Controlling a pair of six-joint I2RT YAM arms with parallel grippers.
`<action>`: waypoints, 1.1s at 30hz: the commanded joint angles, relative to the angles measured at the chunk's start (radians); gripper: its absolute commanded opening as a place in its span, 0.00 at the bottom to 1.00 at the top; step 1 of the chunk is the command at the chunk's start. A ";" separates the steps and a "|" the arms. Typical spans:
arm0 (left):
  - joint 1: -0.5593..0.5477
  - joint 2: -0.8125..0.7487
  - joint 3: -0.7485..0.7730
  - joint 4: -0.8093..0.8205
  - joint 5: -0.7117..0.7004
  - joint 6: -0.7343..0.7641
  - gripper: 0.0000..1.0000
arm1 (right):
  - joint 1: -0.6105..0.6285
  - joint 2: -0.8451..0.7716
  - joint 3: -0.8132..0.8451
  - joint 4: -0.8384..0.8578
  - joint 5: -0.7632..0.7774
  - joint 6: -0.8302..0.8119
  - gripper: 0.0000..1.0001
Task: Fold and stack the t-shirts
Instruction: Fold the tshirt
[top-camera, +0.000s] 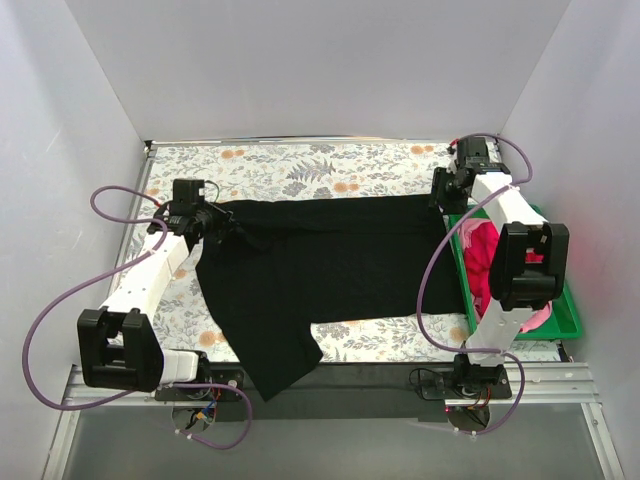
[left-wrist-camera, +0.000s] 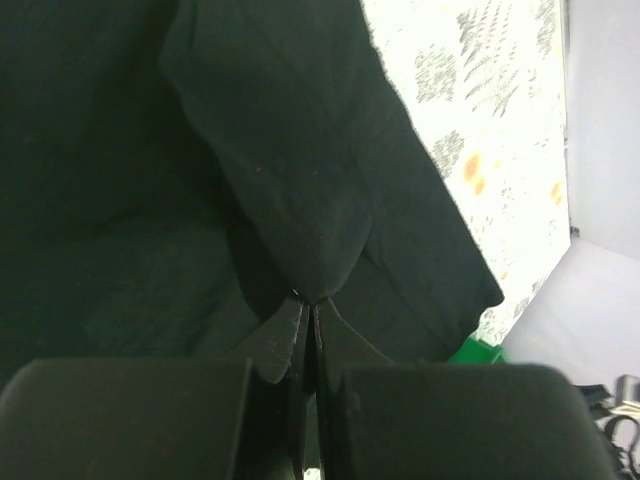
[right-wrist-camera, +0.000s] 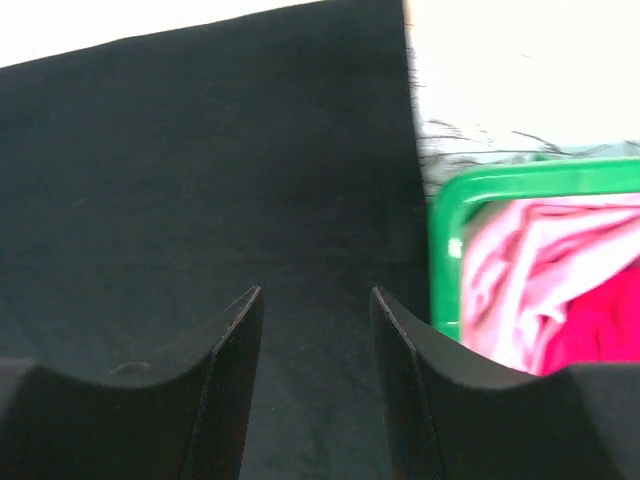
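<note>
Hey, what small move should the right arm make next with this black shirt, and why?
Probably move the right tool left, still open, along the black t-shirt's back edge, away from the green crate. Its jaws stand open over the cloth, while the left tool is shut on a fold.

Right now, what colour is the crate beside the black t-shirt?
Bright green; the crate, beside the black t-shirt, shows best in the right wrist view.

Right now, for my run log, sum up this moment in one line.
left gripper: shut on black shirt | right gripper: open over it | black shirt: spread across table | pink shirt: in green crate
</note>
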 joint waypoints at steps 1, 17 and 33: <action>0.005 -0.064 -0.047 -0.007 0.025 -0.005 0.03 | 0.066 -0.078 -0.028 0.037 -0.078 -0.031 0.46; -0.011 0.043 -0.038 0.064 -0.171 0.278 0.18 | 0.352 -0.112 -0.129 0.153 -0.181 -0.034 0.45; -0.532 0.304 0.104 0.091 -0.511 0.667 0.39 | 0.360 -0.292 -0.336 0.176 -0.139 -0.061 0.45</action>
